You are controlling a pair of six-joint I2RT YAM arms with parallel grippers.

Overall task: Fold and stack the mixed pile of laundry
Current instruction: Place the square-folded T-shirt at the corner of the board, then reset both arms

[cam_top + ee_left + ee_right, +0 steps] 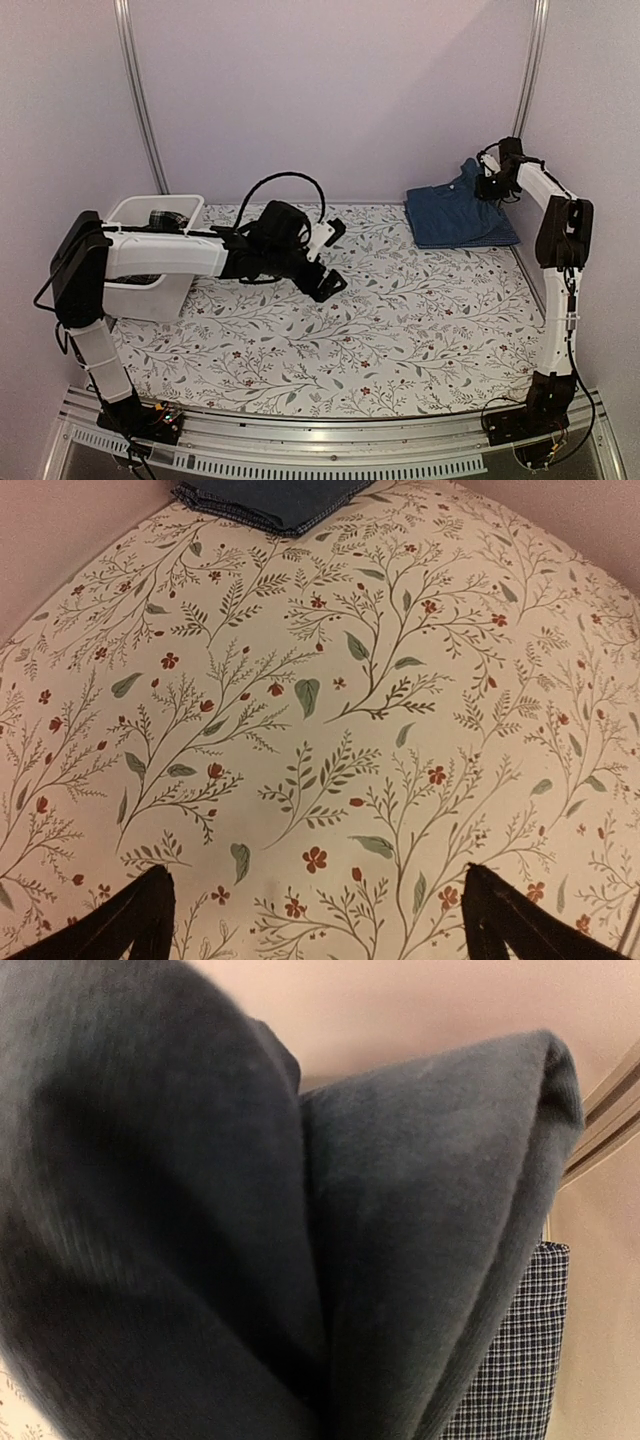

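Right gripper (489, 186) pinched shut on edge of dark blue T-shirt (455, 218), far across tablecloth (400, 330) from white tub (150, 295). Wrist cam all cloth, so grip's my best guess. Check shirt (520, 1360) peeks out behind it. Lay fold square on stack, release slow. Left gripper (334, 258) fingers spread wide beside tub; plaid piece (165, 217) inside tub.

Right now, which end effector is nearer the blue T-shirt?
Right. The right end effector grips the T-shirt at its raised far corner; the left end effector hangs open over the tablecloth, well left of it.

The T-shirt (455, 215) lies back right on the tablecloth (400, 320), tub (150, 297) left.
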